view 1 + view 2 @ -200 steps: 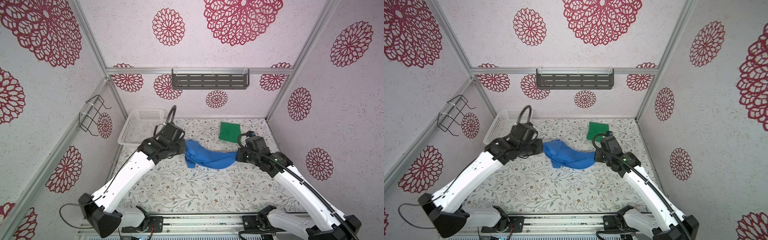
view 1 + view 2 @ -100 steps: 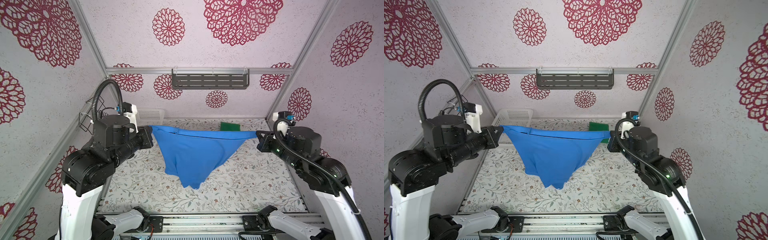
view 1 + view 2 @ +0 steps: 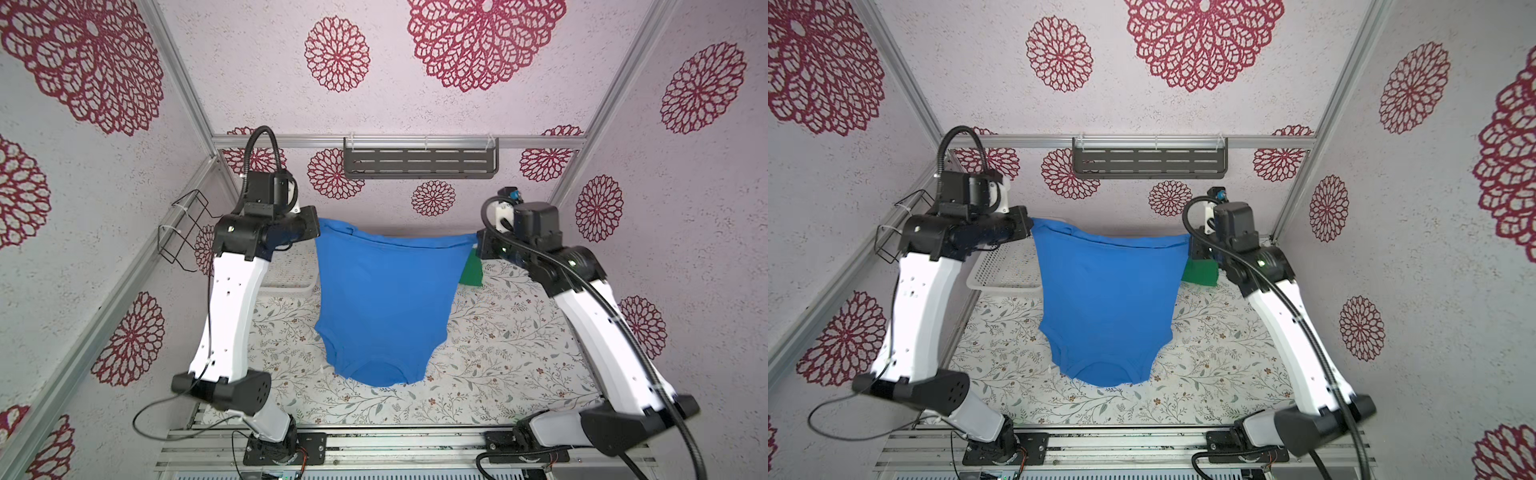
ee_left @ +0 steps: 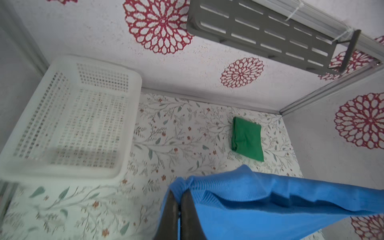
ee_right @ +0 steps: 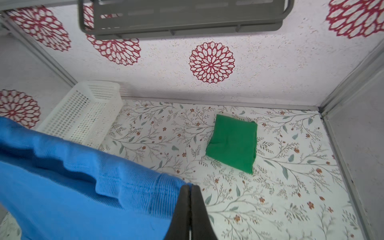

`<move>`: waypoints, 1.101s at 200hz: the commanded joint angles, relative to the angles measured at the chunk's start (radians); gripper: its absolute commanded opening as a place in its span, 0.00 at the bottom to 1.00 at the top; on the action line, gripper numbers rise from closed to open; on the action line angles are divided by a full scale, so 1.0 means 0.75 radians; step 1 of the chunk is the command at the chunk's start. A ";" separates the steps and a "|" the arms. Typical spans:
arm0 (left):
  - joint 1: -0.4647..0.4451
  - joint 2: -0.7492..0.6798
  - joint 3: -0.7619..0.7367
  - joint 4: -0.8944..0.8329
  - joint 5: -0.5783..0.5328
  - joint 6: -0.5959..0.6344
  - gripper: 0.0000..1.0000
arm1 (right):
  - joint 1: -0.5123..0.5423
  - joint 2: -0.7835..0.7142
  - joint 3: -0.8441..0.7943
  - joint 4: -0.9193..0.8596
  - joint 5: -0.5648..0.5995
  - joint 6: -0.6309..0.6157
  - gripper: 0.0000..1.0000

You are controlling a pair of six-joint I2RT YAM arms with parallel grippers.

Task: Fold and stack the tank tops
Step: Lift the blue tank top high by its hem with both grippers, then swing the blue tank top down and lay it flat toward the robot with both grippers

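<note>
A second ago the blue tank top [image 3: 382, 307] hung bunched in the air between the two grippers. Now both arms are raised and it hangs spread between them, and the skewed triangle of half a second back has squared up into a nearly flat sheet. The left gripper [image 4: 179, 193] has its fingers pinched closed on one corner of the straight edge, and the right gripper [image 5: 190, 188] is clamped the same way on the other corner. That edge runs from fingers to fingers with a slight sag and a small extra fold bunched just beside the left fingers. The scooped neck hangs lowest, well below both grips; whether it touches the table I cannot tell. This looks like the opening-out step finished, so laying the top flat for folding seems the next need. The green tank top [image 5: 232, 143] lies already folded beyond the right fingers, toward the back wall and apart from the blue cloth. The white basket [image 4: 133, 116] sits below and beyond the left fingers. The bare patterned table under the hanging cloth and on its near side offers the widest room, so a lay-down there should stay clear of both.
</note>
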 commanded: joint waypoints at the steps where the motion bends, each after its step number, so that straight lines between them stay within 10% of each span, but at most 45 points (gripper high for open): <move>1: 0.055 0.175 0.380 0.144 0.085 0.102 0.00 | -0.108 0.122 0.223 0.219 -0.109 -0.051 0.00; 32: 0.173 0.396 0.707 0.332 0.332 -0.089 0.00 | -0.278 0.321 0.497 0.348 -0.237 0.040 0.00; 74: 0.230 0.020 0.199 0.727 0.437 -0.156 0.00 | -0.406 0.279 0.527 0.448 -0.470 0.091 0.00; 127: 0.189 -0.585 -1.071 0.924 0.385 -0.111 0.00 | -0.429 -0.192 -0.583 0.713 -0.649 0.010 0.00; 172: 0.120 -0.980 -2.246 1.127 0.393 -0.417 0.00 | -0.425 -0.478 -1.438 0.827 -0.713 0.095 0.00; 220: -0.167 -1.452 -2.615 0.825 0.166 -0.941 0.00 | -0.417 -0.865 -1.823 0.457 -0.611 0.307 0.00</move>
